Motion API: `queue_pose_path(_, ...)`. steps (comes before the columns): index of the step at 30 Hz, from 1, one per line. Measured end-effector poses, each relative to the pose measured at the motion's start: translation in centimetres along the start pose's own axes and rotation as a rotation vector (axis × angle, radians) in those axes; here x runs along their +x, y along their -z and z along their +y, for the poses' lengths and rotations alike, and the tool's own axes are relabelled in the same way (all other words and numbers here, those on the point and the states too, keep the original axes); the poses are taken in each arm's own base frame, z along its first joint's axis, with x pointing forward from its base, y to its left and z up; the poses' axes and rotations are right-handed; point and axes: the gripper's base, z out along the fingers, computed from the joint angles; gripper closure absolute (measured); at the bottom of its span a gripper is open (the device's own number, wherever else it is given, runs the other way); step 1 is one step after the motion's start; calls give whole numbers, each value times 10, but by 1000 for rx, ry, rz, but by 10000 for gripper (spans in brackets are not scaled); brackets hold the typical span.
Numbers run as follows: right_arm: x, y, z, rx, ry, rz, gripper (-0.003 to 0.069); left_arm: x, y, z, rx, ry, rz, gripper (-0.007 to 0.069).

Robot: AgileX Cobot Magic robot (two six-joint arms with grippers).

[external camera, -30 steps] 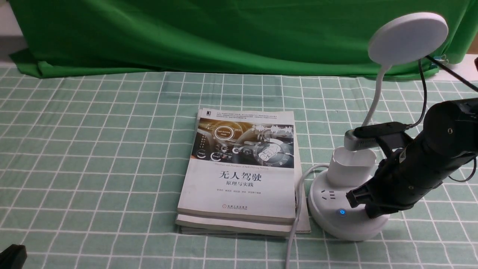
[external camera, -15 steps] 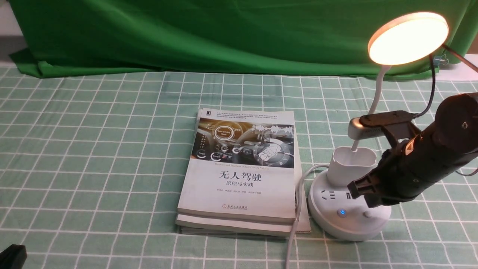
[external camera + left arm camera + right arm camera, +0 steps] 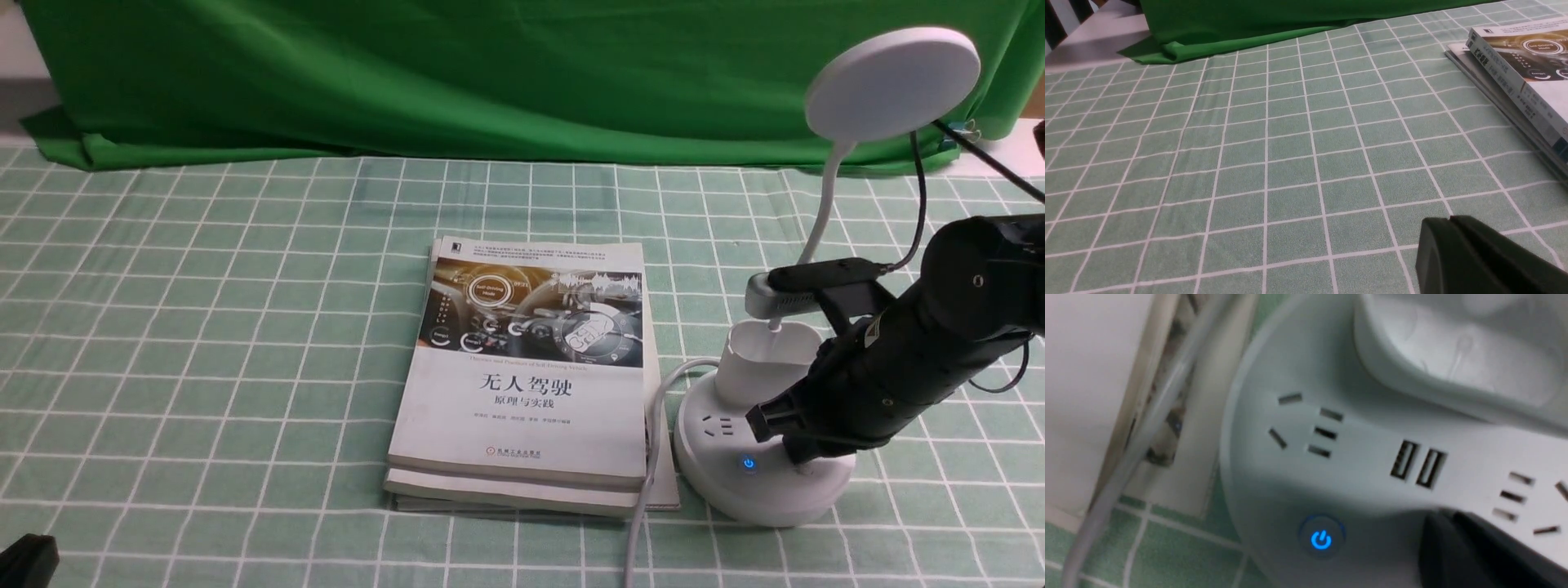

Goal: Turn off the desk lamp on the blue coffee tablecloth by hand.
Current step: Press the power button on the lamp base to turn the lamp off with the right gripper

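Observation:
The white desk lamp (image 3: 892, 83) stands at the right on the pale green grid tablecloth (image 3: 204, 343); its disc head is dark. Its round base (image 3: 718, 482) shows a glowing blue power button (image 3: 748, 464), also seen in the right wrist view (image 3: 1321, 540). My right gripper (image 3: 796, 457) is shut and empty, its tip down on the base just right of the blue button, covering the second button. In the right wrist view the shut tip (image 3: 1437, 522) rests by the USB ports (image 3: 1417, 466). My left gripper (image 3: 1447, 222) is shut and empty, raised over the cloth at the near left.
A stack of books (image 3: 526, 367) lies just left of the lamp base, also in the left wrist view (image 3: 1519, 69). The lamp's white cord (image 3: 645, 490) runs toward the front edge. A dark green backdrop cloth (image 3: 408, 73) hangs at the back.
The lamp head was dark a second ago, lit half a second ago, and is dark now. My right gripper lifted off the base, then came back down onto it.

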Motion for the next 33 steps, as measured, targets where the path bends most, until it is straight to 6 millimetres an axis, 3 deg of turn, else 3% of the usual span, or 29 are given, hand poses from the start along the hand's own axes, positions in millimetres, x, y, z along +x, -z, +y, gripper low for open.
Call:
queue_pose_path(5,2,22,2,-2,11,-48,629,0,0,0,0,0,0,624)
queue_pose_path(8,4,25,3,-5,14,-32,629,0,0,0,0,0,0,624)
queue_pose_path(16,5,-2,0,-7,7,56,629,0,0,0,0,0,0,624)
queue_pose_path(22,3,-2,0,-6,7,46,628,0,0,0,0,0,0,624)
queue_pose_path(33,5,39,4,-5,19,-79,628,0,0,0,0,0,0,624)
